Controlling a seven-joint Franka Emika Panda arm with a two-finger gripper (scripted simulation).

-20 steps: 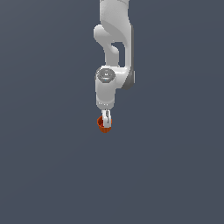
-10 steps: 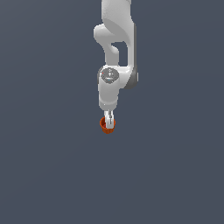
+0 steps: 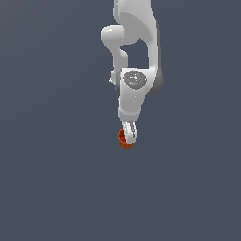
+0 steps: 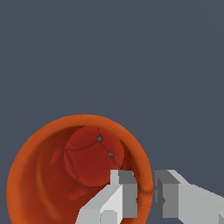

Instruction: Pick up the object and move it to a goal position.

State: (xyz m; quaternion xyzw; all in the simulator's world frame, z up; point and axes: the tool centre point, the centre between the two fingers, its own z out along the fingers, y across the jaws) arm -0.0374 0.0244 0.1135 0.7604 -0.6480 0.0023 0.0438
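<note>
your jaws pinch the rim wall of the small orange-red ribbed cup (image 4: pixel 83 175), one finger (image 4: pixel 116 197) inside, one outside. it hangs at the arm's tip, looks light and stiff; this thin off-centre hold could let it swing, so move gently.

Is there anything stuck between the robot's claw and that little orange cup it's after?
Nothing visible. The white gripper already straddles the rim of the small orange-red hollow cup, one finger inside and the other outside the wall. Around them the exterior view shows only plain grey background; no goal marker is visible.
</note>
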